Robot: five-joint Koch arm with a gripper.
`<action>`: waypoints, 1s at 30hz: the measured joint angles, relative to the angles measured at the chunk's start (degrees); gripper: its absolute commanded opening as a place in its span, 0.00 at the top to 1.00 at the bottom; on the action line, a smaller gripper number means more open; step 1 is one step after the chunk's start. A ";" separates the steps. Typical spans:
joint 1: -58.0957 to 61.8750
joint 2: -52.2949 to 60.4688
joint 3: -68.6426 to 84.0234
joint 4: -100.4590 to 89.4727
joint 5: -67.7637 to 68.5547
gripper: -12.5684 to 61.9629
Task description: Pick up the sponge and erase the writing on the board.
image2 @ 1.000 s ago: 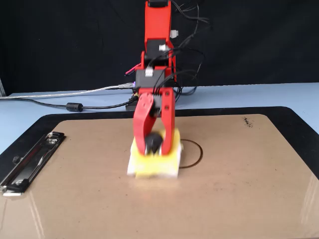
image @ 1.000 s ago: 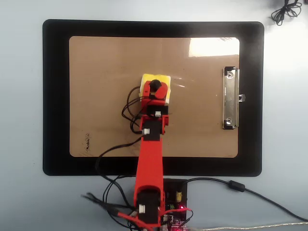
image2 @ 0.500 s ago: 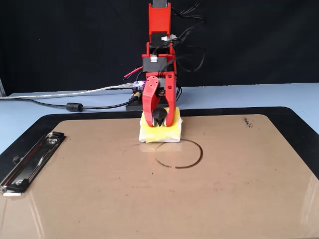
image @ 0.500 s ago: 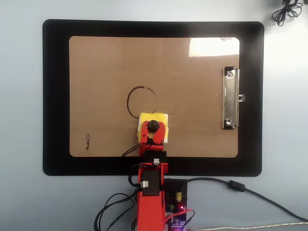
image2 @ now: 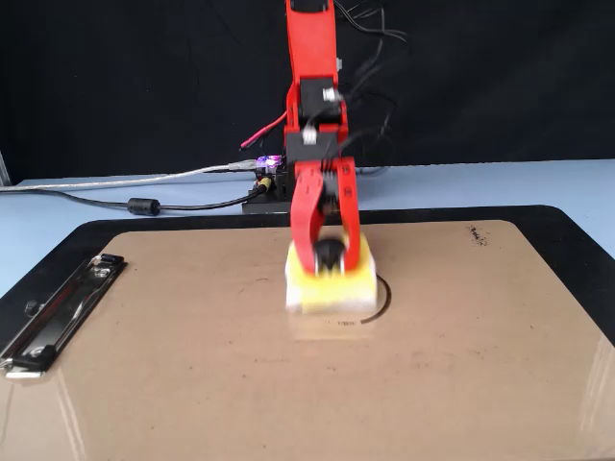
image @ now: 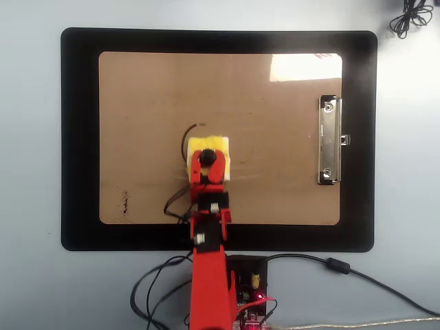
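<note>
We have the sponge [image: 208,152] clamped by its black knob [image: 207,158] in the pincer [image: 207,159], pressed flat on the board [image: 137,89] a little toward the arm's side of the board's middle. What matters for the coming stroke is where the leftover writing [image: 186,139] lies: in the overhead view a short dark arc peeks out past the sponge's far-left corner, and in the fixed view the same arc [image2: 382,301] curves out from under the side of the sponge, toward the board's corner with the small smudge [image: 125,203]. So the mark hugs the sponge's edge, and we judge a short sideways and outward sweep would cover it.

The sponge looks blurred in the fixed view, which suggests motion. How much of the circle sits hidden beneath the foam we cannot tell.

The metal clip [image: 329,140] on the board's short edge is well apart from the sponge and poses no obstacle. The black mat [image: 79,137] frames the board on the surface [image: 31,137], and cables [image2: 144,204] trail behind the arm's base, clear of the board.
</note>
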 measured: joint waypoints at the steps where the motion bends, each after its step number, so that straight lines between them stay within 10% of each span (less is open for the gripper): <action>1: -0.18 5.36 4.48 0.53 0.00 0.94; 6: -0.18 18.02 10.37 4.83 0.18 0.94; 16: -0.26 -26.37 -34.72 3.52 -1.23 0.94; 26: -0.97 20.57 8.70 9.58 -1.49 0.94; 30: -2.64 17.49 6.50 10.20 -1.93 0.94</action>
